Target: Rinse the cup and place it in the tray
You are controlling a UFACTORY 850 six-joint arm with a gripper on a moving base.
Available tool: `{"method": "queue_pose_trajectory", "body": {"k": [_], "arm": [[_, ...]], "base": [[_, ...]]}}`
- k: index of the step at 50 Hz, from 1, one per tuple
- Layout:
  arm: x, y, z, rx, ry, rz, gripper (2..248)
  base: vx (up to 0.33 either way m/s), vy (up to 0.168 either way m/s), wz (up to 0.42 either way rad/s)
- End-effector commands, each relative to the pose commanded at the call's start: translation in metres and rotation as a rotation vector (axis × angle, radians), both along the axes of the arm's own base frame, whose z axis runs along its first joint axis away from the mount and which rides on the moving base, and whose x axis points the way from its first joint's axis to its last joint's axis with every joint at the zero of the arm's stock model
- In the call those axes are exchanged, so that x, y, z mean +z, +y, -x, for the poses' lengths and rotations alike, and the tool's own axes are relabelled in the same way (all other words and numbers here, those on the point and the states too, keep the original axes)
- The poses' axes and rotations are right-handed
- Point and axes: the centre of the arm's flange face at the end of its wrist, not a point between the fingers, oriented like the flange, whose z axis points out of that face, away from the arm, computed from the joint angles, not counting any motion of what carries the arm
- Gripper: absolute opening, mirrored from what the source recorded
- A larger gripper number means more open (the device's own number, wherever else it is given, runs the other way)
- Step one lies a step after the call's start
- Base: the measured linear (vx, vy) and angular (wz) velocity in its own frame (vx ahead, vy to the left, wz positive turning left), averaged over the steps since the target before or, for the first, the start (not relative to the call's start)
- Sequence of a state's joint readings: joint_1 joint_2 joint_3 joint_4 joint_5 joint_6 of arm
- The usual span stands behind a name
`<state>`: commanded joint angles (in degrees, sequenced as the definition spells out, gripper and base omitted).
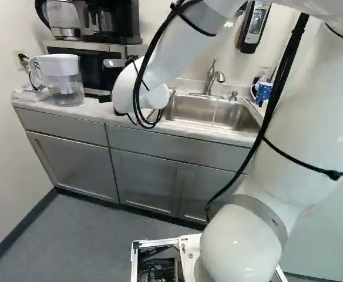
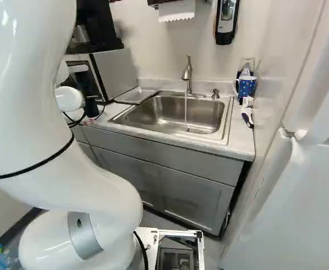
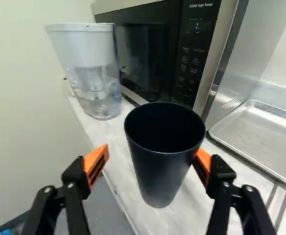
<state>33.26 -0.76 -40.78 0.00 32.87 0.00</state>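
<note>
1. The gripper (image 1: 120, 112) is mostly hidden behind the rounded white wrist (image 1: 137, 88).
2. Left of the gripper, a clear plastic pitcher with a white lid (image 1: 66, 79) stands on the pale bench (image 1: 95, 110).
3. Right of the gripper, water (image 1: 214, 111) runs into a rectangular steel sink (image 1: 186, 110).

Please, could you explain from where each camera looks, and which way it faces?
Left base view: on the base, behind-left of the arm, facing ahead, slightly down, toward the sink; arm fills the right.
Right base view: behind-right of the arm, similar direction; arm fills the left.
Wrist view: on the wrist, along the gripper toward the cup; both fingers show.
Shared: sink in both base views; pitcher in left base and wrist views.
</note>
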Motion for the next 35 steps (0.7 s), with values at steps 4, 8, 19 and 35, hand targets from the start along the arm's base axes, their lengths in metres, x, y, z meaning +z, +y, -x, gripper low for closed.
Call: {"method": "queue_pose_trajectory", "body": {"k": [4,8,19,35], "arm": [[0.000,0.000,0.000,0.000,0.000,0.000,184],[0.000,0.000,0.000,0.000,0.000,0.000,184],[0.000,0.000,0.000,0.000,0.000,0.000,123],[0.008,-0.010,0.003,-0.016,-0.014,-0.009,123]], "base": [[0.000,0.000,0.000],[0.000,0.000,0.000],[0.000,0.000,0.000],[0.000,0.000,0.000]]}}
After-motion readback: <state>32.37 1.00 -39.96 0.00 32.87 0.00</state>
